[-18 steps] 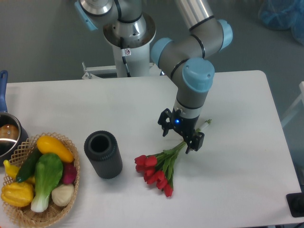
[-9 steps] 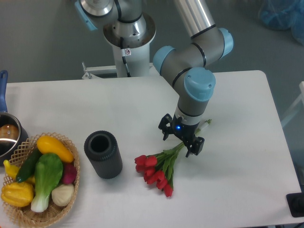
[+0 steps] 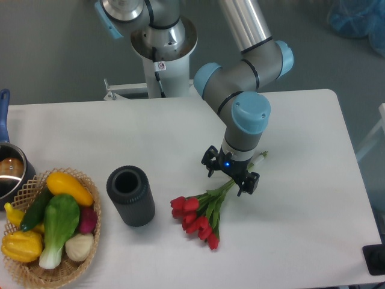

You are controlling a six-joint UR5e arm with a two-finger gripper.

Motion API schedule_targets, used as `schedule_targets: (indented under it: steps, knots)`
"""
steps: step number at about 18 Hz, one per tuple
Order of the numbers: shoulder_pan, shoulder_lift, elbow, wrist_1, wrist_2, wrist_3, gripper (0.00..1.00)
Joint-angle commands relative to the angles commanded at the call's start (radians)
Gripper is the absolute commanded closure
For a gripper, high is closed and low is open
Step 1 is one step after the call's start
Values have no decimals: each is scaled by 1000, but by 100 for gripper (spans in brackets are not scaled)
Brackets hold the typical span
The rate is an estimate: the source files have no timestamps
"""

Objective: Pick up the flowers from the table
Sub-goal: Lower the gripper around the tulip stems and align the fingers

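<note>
The flowers [image 3: 201, 217] are lying flat on the white counter [image 3: 301, 211], right of centre. The red heads are fanning out toward the front edge, and the pale-green stems are running up and to the right, with the stem ends showing past the arm's wrist.

The end effector [image 3: 230, 178] is positioned directly over the stems, pointing downward. Its two fingers are standing apart, one on each side of the stem bundle; the left fingertip [image 3: 210, 170] is sitting above and left of the stems, the other below and right. Neither finger is touching the stems. A blue light is showing on the end effector body.

A dark cylinder [image 3: 130, 195] with an open top is standing upright on the counter, just left of the flower heads and apart from them. A wicker basket [image 3: 33, 274] holding yellow, green, purple and white vegetables is sitting at the front left corner. A metal pot [image 3: 9, 171] with a blue handle is sitting at the left edge, just behind the basket. The robot base [image 3: 163, 45] is standing behind the counter.
</note>
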Motion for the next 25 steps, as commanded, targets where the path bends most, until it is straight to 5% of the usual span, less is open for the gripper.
schedule_targets:
  steps: [25]
  knots:
    - [-55,-57,17,6,46,2,0]
